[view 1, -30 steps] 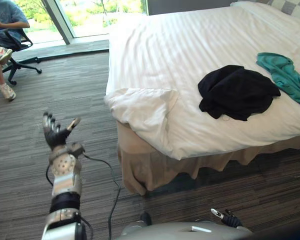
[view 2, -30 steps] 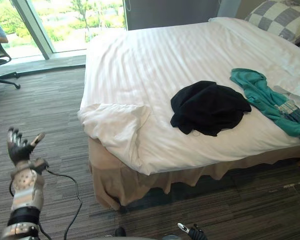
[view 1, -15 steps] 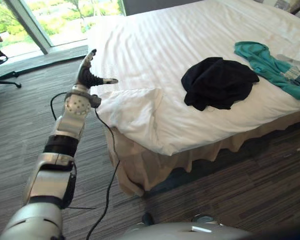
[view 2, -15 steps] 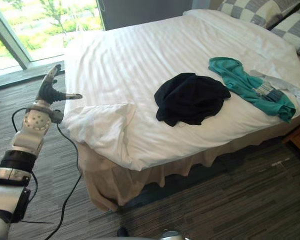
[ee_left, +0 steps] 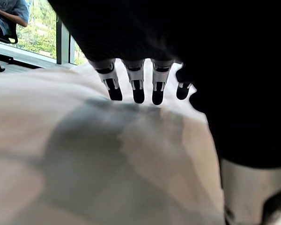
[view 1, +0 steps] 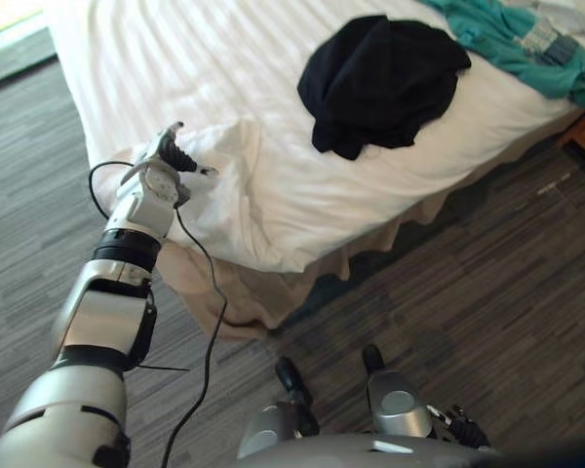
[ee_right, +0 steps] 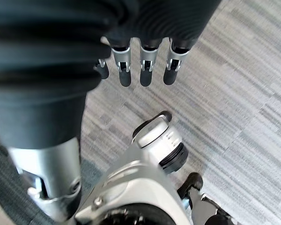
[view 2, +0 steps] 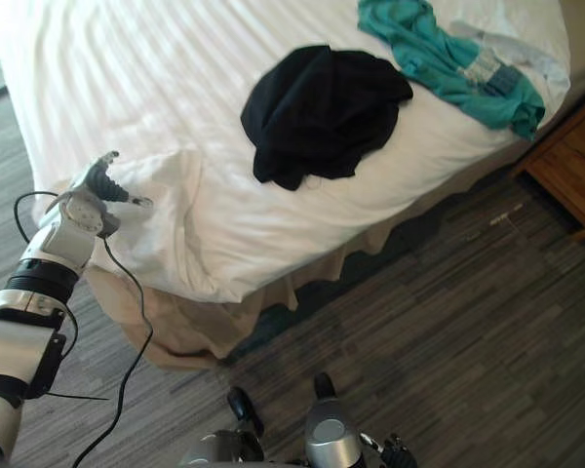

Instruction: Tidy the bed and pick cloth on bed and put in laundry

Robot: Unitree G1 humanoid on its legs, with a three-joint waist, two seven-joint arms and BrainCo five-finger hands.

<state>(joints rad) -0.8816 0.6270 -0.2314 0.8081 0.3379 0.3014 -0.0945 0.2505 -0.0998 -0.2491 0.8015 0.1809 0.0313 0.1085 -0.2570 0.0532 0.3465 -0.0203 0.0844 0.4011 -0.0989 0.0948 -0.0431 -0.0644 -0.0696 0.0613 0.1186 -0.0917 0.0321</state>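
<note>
Black cloth point(view 1: 380, 78) lies on the bed point(view 1: 127, 68), well beyond the left hand point(view 1: 166, 161), with a teal cloth point(view 1: 507, 39) farther off. That hand, fingers straight and empty, sits at the turned-back sheet corner point(view 1: 229, 161), probably to flatten it first. The right hand point(ee_right: 140, 70) hangs open.

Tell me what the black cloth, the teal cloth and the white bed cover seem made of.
Black cloth: soft matte knit, probably cotton; it slumps in thick folds. Teal cloth: thinner matte fabric, finely creased. Bed cover: smooth white woven cloth with faint stripes and slight sheen, likely cotton.
</note>
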